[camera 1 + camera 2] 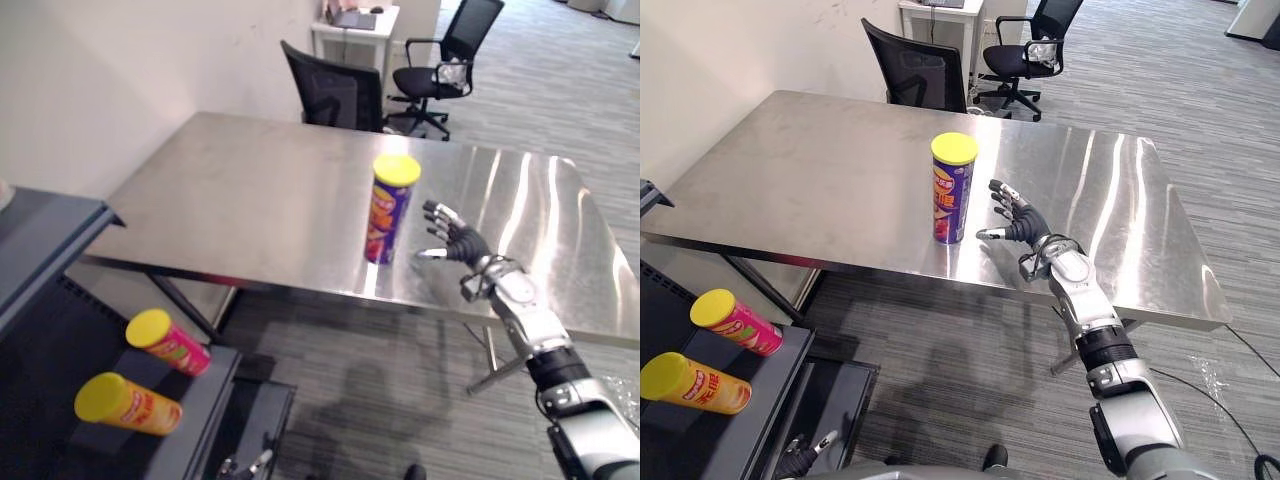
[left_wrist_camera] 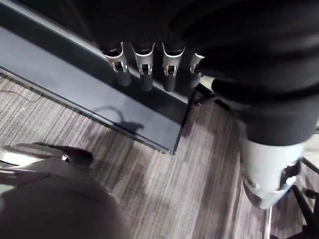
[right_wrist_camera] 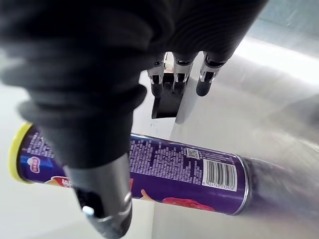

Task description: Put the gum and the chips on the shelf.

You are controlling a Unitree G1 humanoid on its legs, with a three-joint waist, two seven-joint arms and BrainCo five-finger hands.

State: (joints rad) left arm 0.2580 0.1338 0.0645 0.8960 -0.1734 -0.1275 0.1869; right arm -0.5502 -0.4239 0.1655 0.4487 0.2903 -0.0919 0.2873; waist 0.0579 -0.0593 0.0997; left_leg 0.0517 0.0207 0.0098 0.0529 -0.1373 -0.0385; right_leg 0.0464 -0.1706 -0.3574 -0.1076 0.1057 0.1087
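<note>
Right robot hand (image 1: 1028,227) is hovering, fingers wide, just beside upright purple chips can (image 1: 953,190) on counter (image 1: 820,170); left robot hand (image 2: 144,73) is hanging straight-fingered by shelf (image 2: 75,82)

Steel table (image 1: 250,200), wall to its left; one purple can (image 1: 390,210), yellow lid, upright near the front edge; right hand (image 1: 455,238) just beside the can on its right, fingers spread and straight, thumb toward the can, contact not discernible; dark shelf (image 1: 205,385) at lower left, carrying a pink can (image 1: 170,342) and an orange can (image 1: 128,403), both yellow-lidded, standing upright, near each other; two black chairs (image 1: 335,95) and a white desk (image 1: 355,35) beyond the table; grey carpet (image 1: 400,390).
</note>
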